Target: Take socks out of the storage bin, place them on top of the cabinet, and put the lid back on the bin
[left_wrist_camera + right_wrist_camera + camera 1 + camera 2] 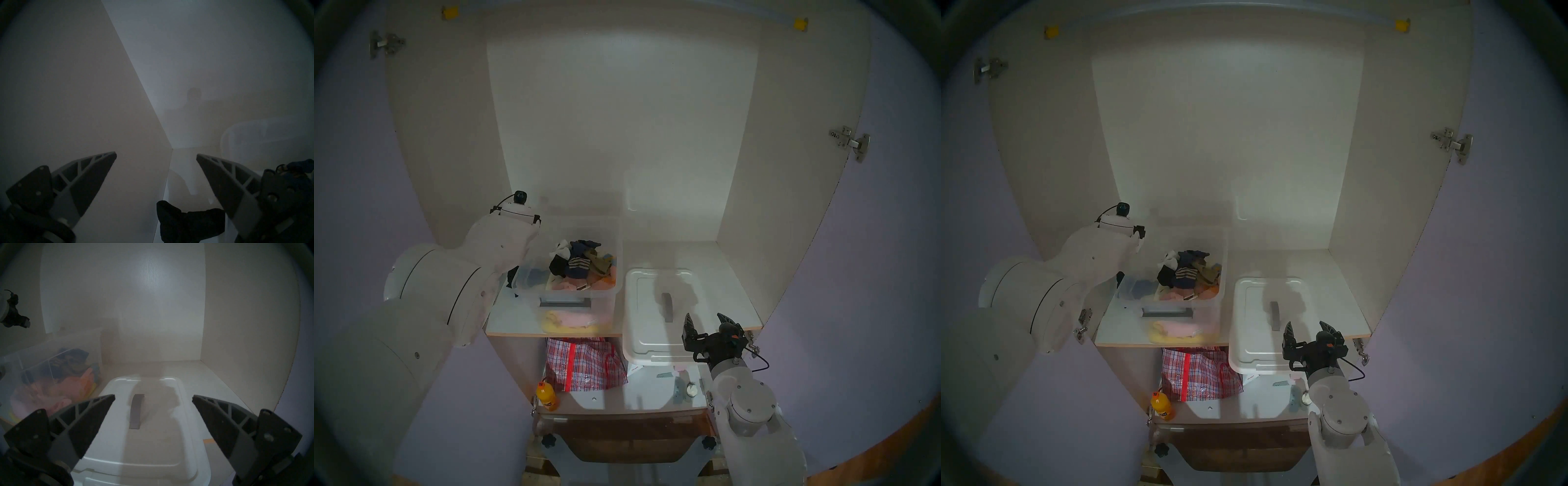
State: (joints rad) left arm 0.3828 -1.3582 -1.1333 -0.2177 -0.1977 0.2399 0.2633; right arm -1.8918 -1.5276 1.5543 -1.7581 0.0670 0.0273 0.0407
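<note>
On shelf [731,298]: lid [646,336] flat, long axis front-to-back, apparently overhanging edge.

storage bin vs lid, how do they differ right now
The storage bin is clear and see-through; the lid is opaque white. The storage bin is deep and holds the socks over pink cloths; the lid is flat, with only its dark handle on top. The lid overhangs the shelf's front edge; the storage bin sits fully on it. Both are rectangular with rounded corners.

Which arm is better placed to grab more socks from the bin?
Left. The left gripper is open beside the storage bin holding the socks; the right gripper hovers over the lid.
</note>
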